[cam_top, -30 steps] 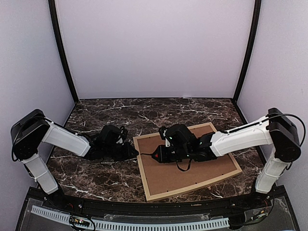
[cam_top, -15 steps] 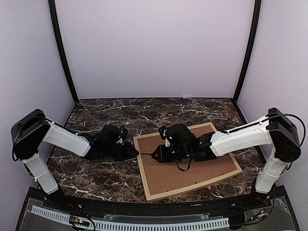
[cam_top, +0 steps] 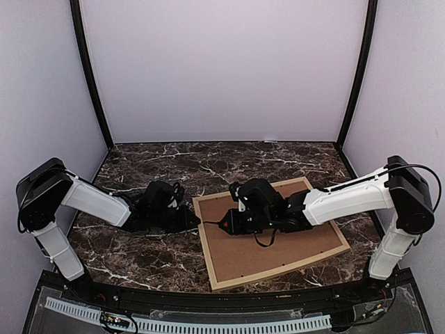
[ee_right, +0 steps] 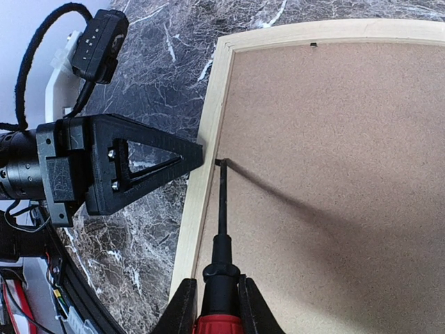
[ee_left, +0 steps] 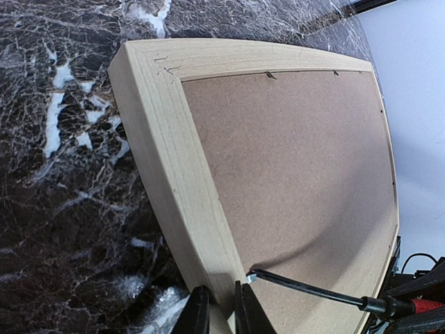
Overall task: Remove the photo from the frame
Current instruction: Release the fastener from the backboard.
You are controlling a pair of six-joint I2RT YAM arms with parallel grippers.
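Marble desk [cam_top: 139, 163] carries the frame [cam_top: 206, 259] face down, photo presumably hidden under the backing board [cam_top: 285, 252], so nearly closed left fingers [ee_left: 198, 316] brace its left rail while right fingers [ee_right: 182, 309] clamp a screwdriver [ee_right: 221, 261] against a tab [ee_right: 219, 162].

Pale lilac walls [cam_top: 222, 69] are enclosing the dark, white-veined marble desk [cam_top: 174, 158] on three sides, while black posts [cam_top: 90, 76] are rising at its ten and two o'clock corners.

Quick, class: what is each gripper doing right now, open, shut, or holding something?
The left gripper is slightly open, resting against the frame.
The right gripper is closed, holding the screwdriver.
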